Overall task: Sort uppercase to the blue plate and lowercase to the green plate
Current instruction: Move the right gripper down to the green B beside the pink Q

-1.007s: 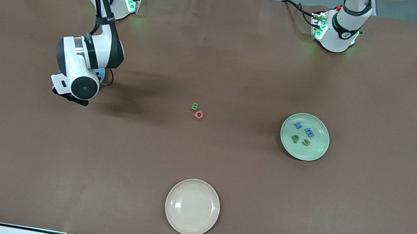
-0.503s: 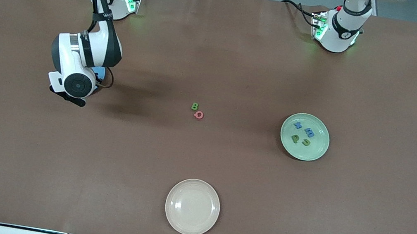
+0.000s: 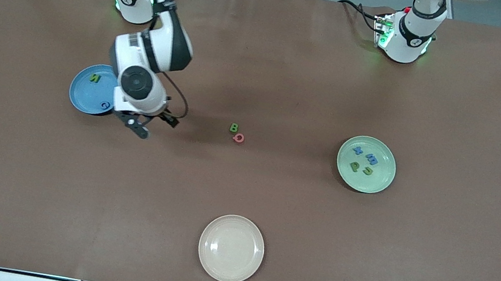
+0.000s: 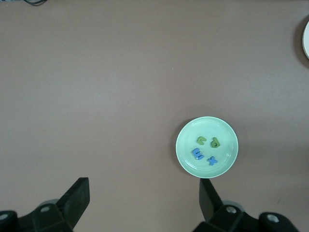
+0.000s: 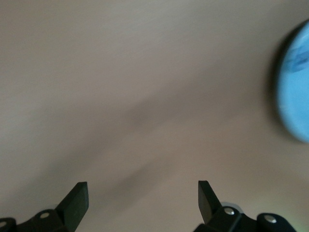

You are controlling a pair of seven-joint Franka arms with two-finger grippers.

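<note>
Blue plate [image 3: 86, 95]: beside right gripper [image 3: 152, 126], fingers apart, empty | left gripper [image 4: 145, 203]: apart | cream plate [image 3: 231, 248]: empty

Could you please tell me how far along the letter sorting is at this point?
Done: four lowercase letters lie on the green plate, and the green N and blue G on the blue plate. In hand: nothing; right gripper open beside that plate, left gripper open, waiting. Left: green B and pink letter mid-table.
</note>
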